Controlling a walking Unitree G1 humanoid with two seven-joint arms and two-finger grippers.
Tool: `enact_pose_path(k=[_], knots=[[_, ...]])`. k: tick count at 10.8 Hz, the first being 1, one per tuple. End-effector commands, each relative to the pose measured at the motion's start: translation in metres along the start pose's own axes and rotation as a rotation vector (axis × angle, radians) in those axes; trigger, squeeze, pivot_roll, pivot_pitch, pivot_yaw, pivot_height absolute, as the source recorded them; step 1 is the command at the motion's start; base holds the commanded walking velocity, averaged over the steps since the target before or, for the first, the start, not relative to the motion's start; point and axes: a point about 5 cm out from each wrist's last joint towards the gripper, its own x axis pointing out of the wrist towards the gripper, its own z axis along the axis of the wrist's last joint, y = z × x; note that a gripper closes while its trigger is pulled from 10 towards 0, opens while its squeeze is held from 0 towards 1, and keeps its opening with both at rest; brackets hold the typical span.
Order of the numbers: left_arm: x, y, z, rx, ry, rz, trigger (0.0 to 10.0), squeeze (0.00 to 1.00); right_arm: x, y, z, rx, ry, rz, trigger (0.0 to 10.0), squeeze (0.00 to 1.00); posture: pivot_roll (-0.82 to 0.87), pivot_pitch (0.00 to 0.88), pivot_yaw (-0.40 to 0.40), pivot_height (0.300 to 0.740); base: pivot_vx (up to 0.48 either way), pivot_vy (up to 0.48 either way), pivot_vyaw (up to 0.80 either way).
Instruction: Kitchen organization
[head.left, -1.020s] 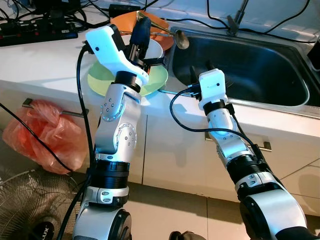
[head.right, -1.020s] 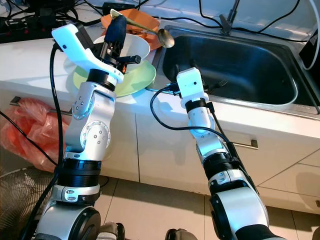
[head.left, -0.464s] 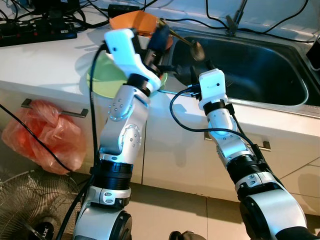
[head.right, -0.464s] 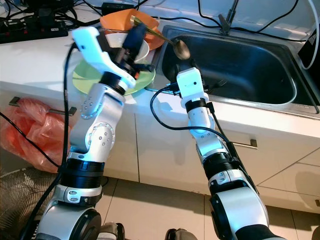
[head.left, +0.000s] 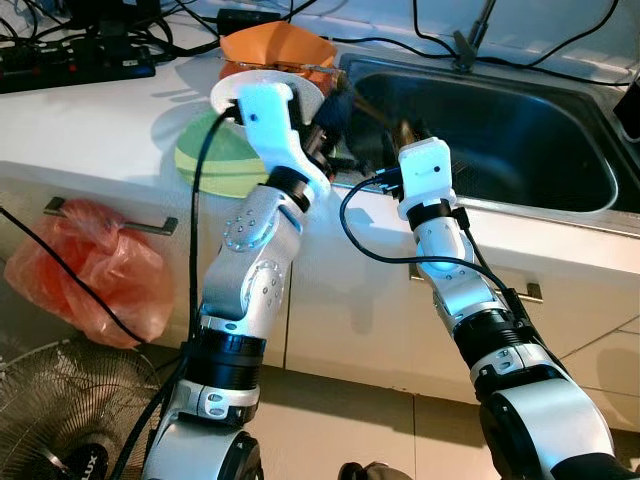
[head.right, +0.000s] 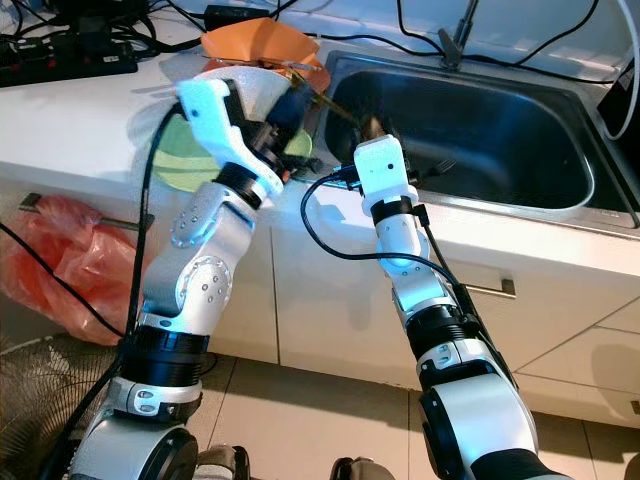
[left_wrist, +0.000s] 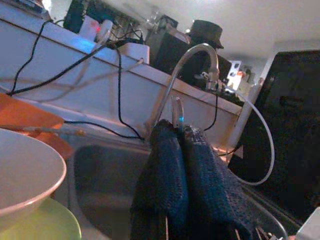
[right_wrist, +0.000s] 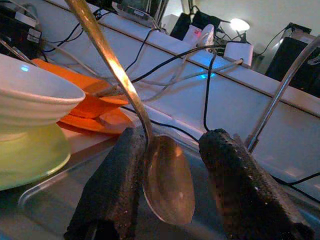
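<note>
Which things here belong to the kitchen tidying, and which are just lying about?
In the job: spoon held in the left hand, open right hand by it, white bowl, green plate, orange plate, sink.
Lying about: red bag, fan, power strip.

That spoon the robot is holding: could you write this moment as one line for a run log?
left gripper: shut on spoon, over sink edge | right gripper: open, spoon bowl between fingers | white bowl on green plate
</note>
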Motion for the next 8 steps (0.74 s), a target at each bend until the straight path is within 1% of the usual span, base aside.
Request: enact_pose_path(k=[1, 4, 5, 8], knots=[[-0.0001, -0.0071, 0.0015, 0.01, -0.002, -0.035, 10.0, 0.0, 0.001, -0.0041, 0.0006, -0.018, -0.007, -0.009, 10.0, 0.0, 0.1, 0.094, -0.068, 0.74, 0.0, 0.0, 0.0], [0.0001, -0.009, 0.0046, -0.016, -0.015, -0.045, 10.0, 0.0, 0.001, -0.0028, 0.0004, -0.015, -0.005, -0.003, 10.0, 0.0, 0.1, 0.089, -0.067, 0.74, 0.0, 0.0, 0.0], [-0.0002, -0.0113, 0.0046, -0.029, -0.011, -0.067, 10.0, 0.0, 0.0011, -0.0019, 0.0005, -0.014, -0.005, 0.0, 10.0, 0.0, 0.1, 0.088, -0.067, 0.74, 0.0, 0.0, 0.0], [-0.0016, -0.0144, 0.0011, -0.026, 0.013, -0.093, 10.0, 0.0, 0.0011, -0.001, 0.0008, -0.013, -0.008, 0.001, 10.0, 0.0, 0.11, 0.083, -0.066, 0.74, 0.0, 0.0, 0.0]])
